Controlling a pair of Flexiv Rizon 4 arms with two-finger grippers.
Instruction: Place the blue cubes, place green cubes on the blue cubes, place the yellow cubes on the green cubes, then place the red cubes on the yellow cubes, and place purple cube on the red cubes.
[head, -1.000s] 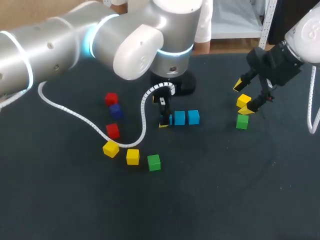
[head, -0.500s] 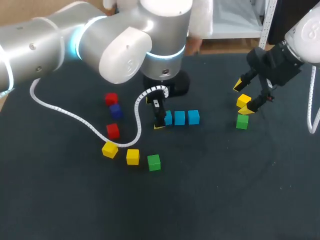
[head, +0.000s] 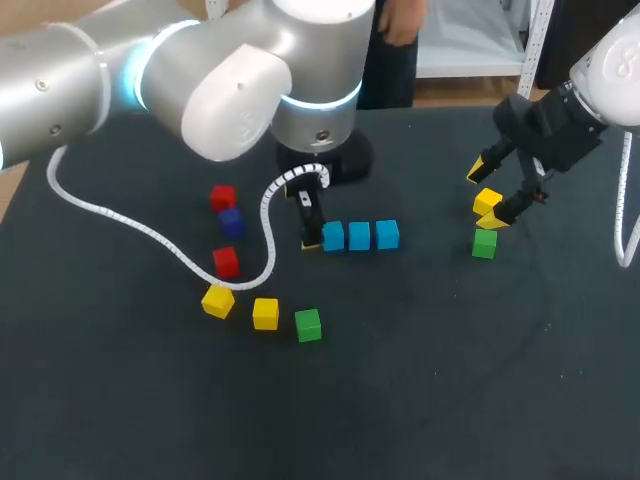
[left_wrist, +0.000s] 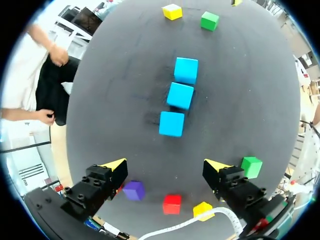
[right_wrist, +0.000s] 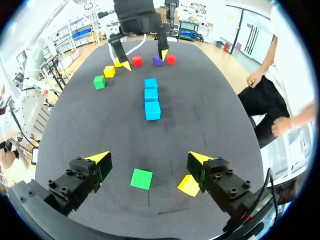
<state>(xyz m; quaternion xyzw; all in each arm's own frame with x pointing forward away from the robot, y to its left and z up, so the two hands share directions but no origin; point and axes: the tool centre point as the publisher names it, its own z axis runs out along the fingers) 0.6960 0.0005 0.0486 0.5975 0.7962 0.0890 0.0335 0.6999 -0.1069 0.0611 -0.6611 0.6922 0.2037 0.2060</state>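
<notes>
Jaws of the left gripper (left_wrist: 166, 165) and right gripper (right_wrist: 150, 157) were recorded apart, nothing held. Listed on the dark table (head: 420, 390): two small red cubes (head: 223, 197), one purple cube (head: 231, 221), two yellow cubes (head: 218, 299), a lone green cube (head: 308, 324). Three light-blue cubes (head: 359, 236) were set in a close row just beside the left gripper. A further yellow cube (head: 487, 201) and a second green cube (head: 484, 243) were found under the right gripper.

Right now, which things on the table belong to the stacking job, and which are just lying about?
Job:
three blue cubes
two green cubes
three yellow cubes
two red cubes
one purple cube

Lying about:
only the left arm's white cable, trailing over the table
</notes>
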